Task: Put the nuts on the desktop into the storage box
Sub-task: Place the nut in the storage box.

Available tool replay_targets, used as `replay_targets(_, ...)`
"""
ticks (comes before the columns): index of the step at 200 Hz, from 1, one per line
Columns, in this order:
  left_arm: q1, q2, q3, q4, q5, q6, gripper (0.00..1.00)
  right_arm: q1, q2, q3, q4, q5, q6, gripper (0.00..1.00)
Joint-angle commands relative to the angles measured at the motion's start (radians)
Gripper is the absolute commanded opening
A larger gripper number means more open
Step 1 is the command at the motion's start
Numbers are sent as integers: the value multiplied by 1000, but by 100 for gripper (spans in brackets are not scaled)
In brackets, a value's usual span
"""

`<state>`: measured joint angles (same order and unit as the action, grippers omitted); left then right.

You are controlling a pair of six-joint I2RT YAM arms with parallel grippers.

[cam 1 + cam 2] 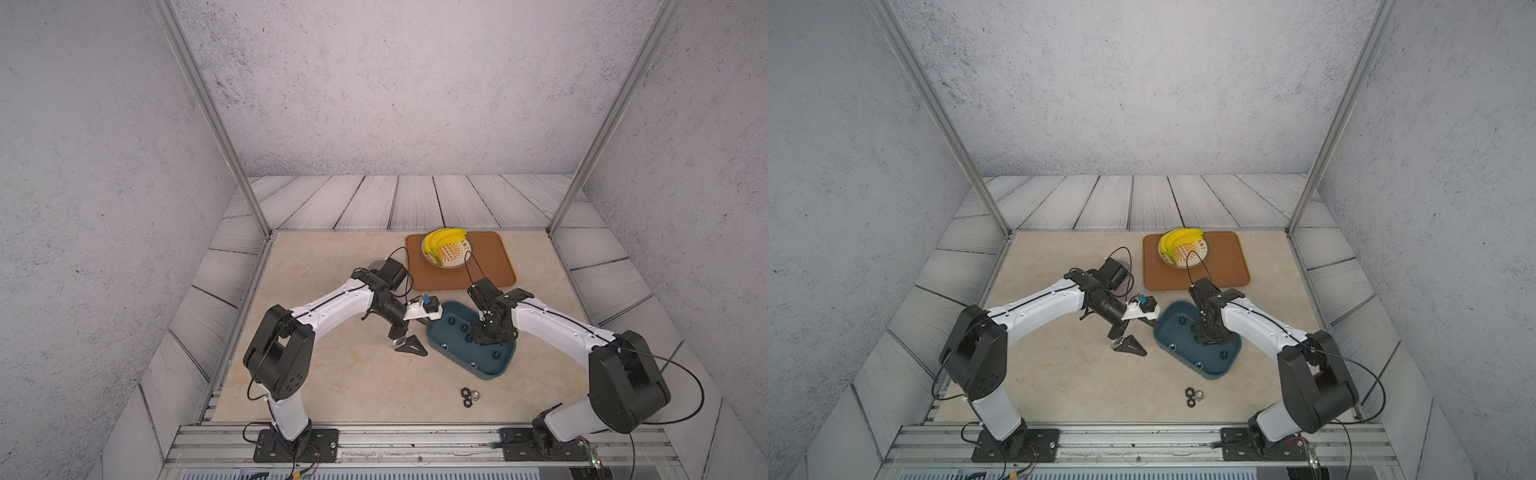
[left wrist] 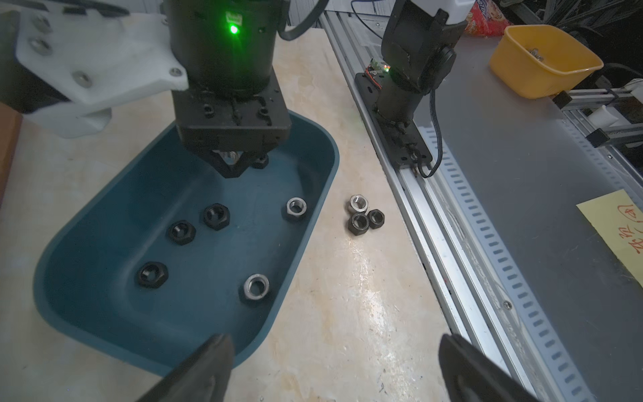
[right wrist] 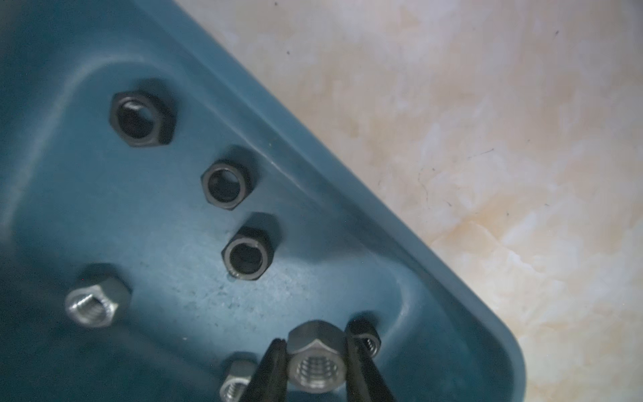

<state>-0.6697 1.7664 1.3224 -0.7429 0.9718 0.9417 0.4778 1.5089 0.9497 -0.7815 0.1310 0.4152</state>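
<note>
Nuts (image 1: pixel 469 396) lying on the desktop (image 1: pixel 332 386) number three (two black, one silver), at six o'clock from the storage box (image 1: pixel 457 353); right gripper (image 2: pixel 231 168) pinches a silver nut (image 3: pixel 316 362) over the box floor, left gripper (image 1: pixel 405 341) gapes wide at its nine o'clock

The black nuts (image 3: pixel 141 118) are metal with a dull, matt dark finish, while the silver nut (image 3: pixel 316 362) is bright bare metal, its cut threads glinting inside the bore. The storage box (image 2: pixel 201 306) is smooth teal-blue plastic with a soft satin sheen, its floor finely speckled and scuffed in the right wrist view; the desktop (image 2: pixel 355 313) is a cream marble-patterned surface, polished enough to throw back glare. The tray (image 1: pixel 490 266) looks matt orange-brown, the surround (image 1: pixel 374 203) matt grey with wood-plank grain, and the rail (image 2: pixel 462 278) brushed silvery metal
</note>
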Motion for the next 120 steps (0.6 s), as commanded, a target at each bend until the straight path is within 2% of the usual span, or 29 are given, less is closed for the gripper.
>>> replay_targets(1,-4,7,14,-32,-12,7,98,-7,25,-14,74,31,20,31)
replay_targets(54,-4,3,3,-33,-44,13,98,-12,64,-46,137,52,23,32)
replay_targets(73,-4,1,-1,-35,-46,14,98,-12,63,-52,140,62,28,41)
replay_targets(120,-4,-10,-11,-36,-57,17,98,-11,46,-48,116,43,27,42)
